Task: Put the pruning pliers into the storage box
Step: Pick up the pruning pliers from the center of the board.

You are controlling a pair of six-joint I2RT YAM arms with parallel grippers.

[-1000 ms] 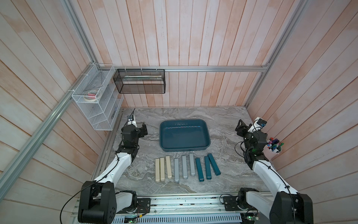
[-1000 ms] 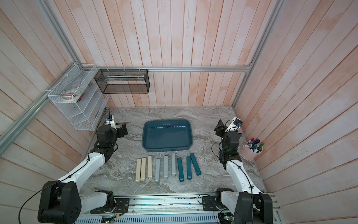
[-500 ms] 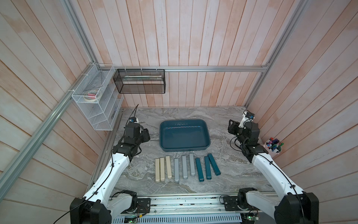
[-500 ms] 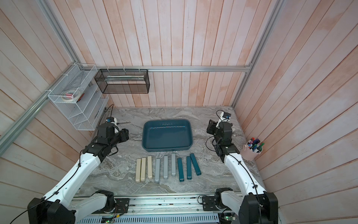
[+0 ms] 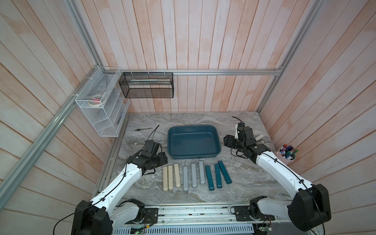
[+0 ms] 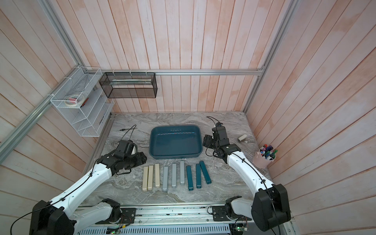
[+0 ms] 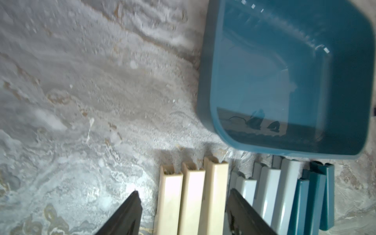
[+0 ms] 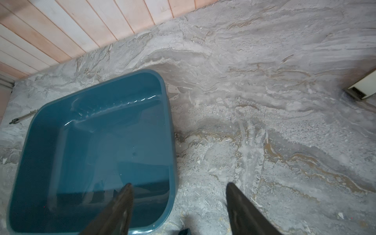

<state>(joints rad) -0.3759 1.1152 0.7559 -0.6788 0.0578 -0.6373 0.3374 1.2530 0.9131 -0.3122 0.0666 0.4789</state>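
Pruning pliers (image 5: 195,176): all nine in a row on the marble top (image 5: 244,183), just before the empty storage box (image 5: 194,156). Approach step. Left gripper (image 7: 184,191) agape, empty, aimed at the beige ones; right gripper (image 8: 179,184) agape, empty, at the box rim. Next: descend, straddle one, clamp.

Left arm (image 5: 130,173): moved from beside white wire rack (image 5: 101,114) inward along counter (image 5: 244,183); jaws ended near beige pruning pliers (image 5: 171,177). Right arm (image 5: 274,168): moved from pen cup (image 5: 286,156) to storage box (image 5: 194,156) right wall, uncovering small white item (image 5: 259,137).
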